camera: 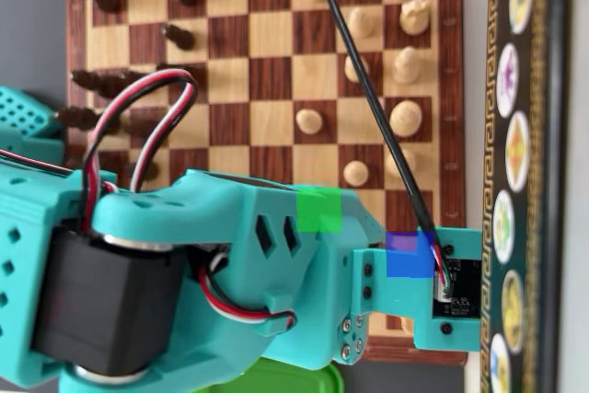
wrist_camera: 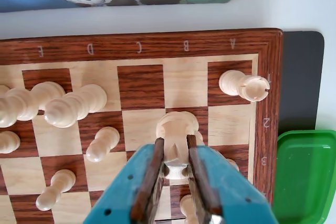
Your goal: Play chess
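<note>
Gripping a white knight [wrist_camera: 177, 132], the gripper [wrist_camera: 176, 153] has its two dark-lined fingers [wrist_camera: 152, 177] clamped on either side of the piece's neck, with a wide part of it poking out just past the fingertips. The knight sits over the B-column squares near row 2 of the chessboard [wrist_camera: 142, 45]. Whether its base is resting on the board or already lifted is hard to tell from the wrist view, since the fingers hide the foot.

Risks from here:
- The hold is narrow, on a rounded stem. A tilt or jerk could let the knight pivot or slip out and drop onto the board.
- Another white piece [wrist_camera: 186, 205] stands right under the fingers, close to the wrist. A low sweep backward would knock it.
- A white pawn [wrist_camera: 102, 144] stands just left of the fingers, and taller white pieces [wrist_camera: 73, 106] further left. Sideways travel at low height would clip them.
- The white rook [wrist_camera: 244, 85] is ahead and to the right, near the corner. It is clear for now but sits in the path of any move toward row 1.
- The green tub [wrist_camera: 307, 177] sits off the board edge on the right, so a dropped piece could roll that way.

In the overhead view the arm [camera: 230, 255] covers the grasp, so the knight cannot be checked there. The black pieces [camera: 179, 36] are well apart, far from the fingertips.
</note>
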